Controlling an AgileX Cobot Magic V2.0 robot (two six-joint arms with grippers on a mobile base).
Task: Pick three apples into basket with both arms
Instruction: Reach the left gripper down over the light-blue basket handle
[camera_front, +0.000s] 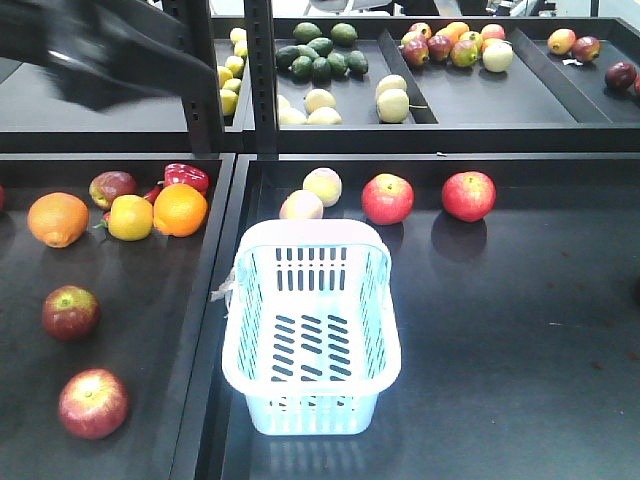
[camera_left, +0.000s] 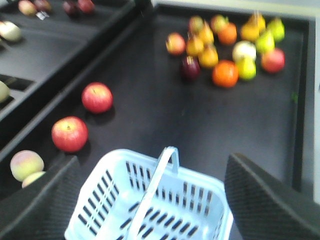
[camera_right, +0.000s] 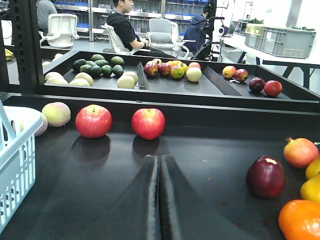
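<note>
The pale blue basket (camera_front: 243, 380) stands empty in the middle tray, its handle (camera_left: 157, 185) up. Three dark red apples with yellow-green tops lie in the left tray (camera_front: 70, 312) (camera_front: 93, 403) (camera_front: 112, 187). Two brighter red apples (camera_front: 387, 198) (camera_front: 468, 195) sit behind the basket, also seen as red apples (camera_right: 93, 120) (camera_right: 148, 123). My left gripper (camera_left: 155, 205) hangs open high up to the left of the basket with nothing between its fingers (camera_left: 40, 200). The left arm (camera_front: 100, 60) is a dark blur at top left. My right gripper (camera_right: 160, 167) is shut on nothing, low over the tray floor, pointing at the red apples.
Oranges (camera_front: 180, 210), a yellow fruit (camera_front: 130, 217) and red peppers (camera_front: 186, 177) lie in the left tray. Peaches (camera_front: 322, 186) sit behind the basket. A dark red fruit (camera_right: 266, 176) and an orange (camera_right: 300, 220) lie to the right gripper's right. The back shelf (camera_front: 560, 100) holds more fruit.
</note>
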